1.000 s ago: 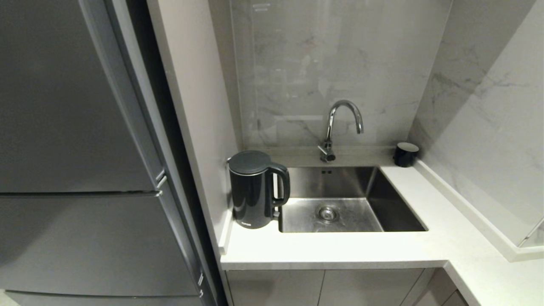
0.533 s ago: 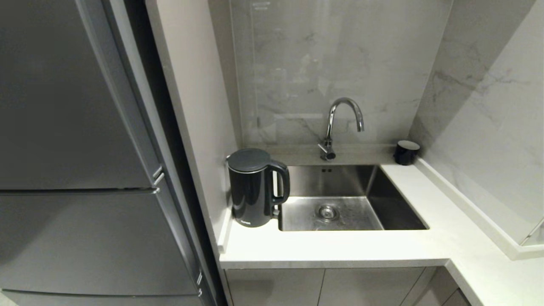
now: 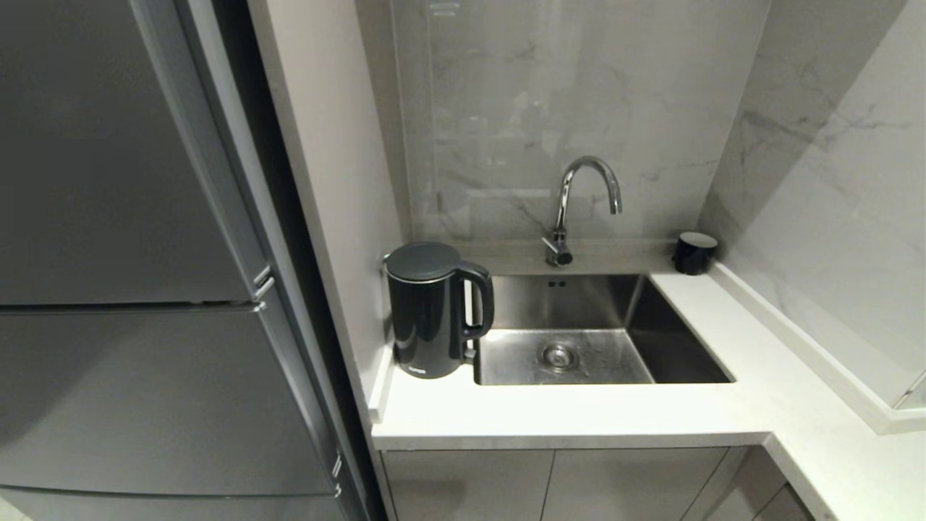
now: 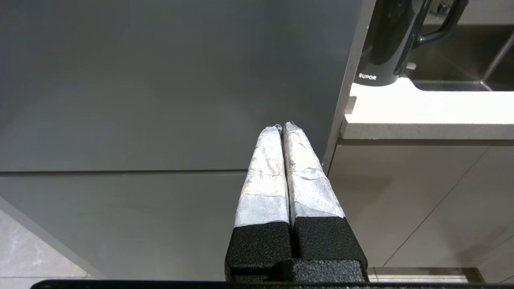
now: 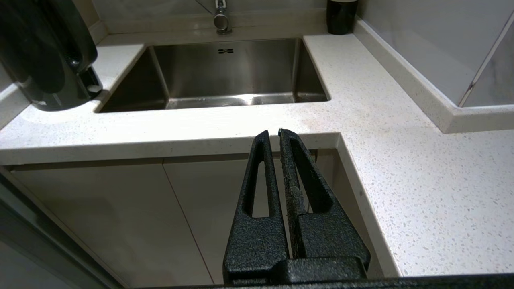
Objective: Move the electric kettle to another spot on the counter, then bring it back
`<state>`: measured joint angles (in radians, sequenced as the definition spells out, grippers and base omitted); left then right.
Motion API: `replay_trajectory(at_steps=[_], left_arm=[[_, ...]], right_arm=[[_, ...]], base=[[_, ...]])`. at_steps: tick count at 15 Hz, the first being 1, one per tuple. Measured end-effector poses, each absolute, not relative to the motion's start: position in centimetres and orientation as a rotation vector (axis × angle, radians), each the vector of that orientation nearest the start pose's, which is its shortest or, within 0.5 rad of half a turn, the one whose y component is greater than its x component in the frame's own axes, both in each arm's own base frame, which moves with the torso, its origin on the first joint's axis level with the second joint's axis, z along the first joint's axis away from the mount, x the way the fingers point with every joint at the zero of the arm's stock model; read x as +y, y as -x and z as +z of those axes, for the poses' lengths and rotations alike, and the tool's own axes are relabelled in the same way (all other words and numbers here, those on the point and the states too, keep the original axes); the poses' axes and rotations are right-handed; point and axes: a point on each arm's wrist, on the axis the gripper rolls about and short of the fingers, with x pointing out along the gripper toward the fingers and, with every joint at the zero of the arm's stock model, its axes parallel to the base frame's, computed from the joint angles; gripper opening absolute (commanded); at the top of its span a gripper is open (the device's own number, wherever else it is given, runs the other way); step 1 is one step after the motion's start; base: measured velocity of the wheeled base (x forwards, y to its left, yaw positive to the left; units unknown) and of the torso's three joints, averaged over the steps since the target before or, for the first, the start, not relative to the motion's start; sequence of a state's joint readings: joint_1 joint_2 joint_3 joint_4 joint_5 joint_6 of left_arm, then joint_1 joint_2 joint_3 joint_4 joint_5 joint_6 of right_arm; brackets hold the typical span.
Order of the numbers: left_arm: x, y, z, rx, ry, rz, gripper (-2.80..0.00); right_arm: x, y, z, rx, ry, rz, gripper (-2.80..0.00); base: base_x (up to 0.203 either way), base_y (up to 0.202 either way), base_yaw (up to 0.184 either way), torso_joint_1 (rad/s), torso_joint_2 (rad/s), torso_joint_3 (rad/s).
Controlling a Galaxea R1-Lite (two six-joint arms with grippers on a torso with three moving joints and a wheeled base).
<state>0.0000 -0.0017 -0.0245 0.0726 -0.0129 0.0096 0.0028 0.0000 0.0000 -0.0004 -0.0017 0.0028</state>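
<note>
The electric kettle (image 3: 430,311), glossy black with a loop handle turned toward the sink, stands upright on the white speckled counter (image 3: 564,416) at its far left, against the side panel. Its lower body with white lettering shows in the left wrist view (image 4: 381,48), and its base edge in the right wrist view (image 5: 48,60). My left gripper (image 4: 283,126) is shut and empty, hanging in front of the grey fridge door, above counter height. My right gripper (image 5: 273,132) is shut and empty, in front of the counter's front edge near the inner corner. Neither arm shows in the head view.
A steel sink (image 3: 579,333) with a curved tap (image 3: 579,202) lies right of the kettle. A small black cup (image 3: 694,252) stands in the back corner. A tall grey fridge (image 3: 130,289) fills the left. Pale cabinet doors (image 3: 550,485) run below; the counter turns a corner at right (image 3: 832,449).
The whole head view has shifted: kettle, sink and counter sit slightly higher in the picture, so the camera has moved. Nothing on the counter has moved.
</note>
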Motion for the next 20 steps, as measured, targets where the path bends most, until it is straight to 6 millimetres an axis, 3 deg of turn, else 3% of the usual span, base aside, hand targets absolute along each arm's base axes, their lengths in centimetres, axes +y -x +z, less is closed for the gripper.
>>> replay_trajectory(at_steps=[20], left_arm=[[-0.03, 2.49, 7.47, 0.048, -0.01, -0.014, -2.8]], right_arm=[[-0.01, 2.28, 7.54, 0.0, -0.003, 0.002, -2.8]], base=[[0.0, 0.0, 0.0, -0.131, 0.35, 0.216]])
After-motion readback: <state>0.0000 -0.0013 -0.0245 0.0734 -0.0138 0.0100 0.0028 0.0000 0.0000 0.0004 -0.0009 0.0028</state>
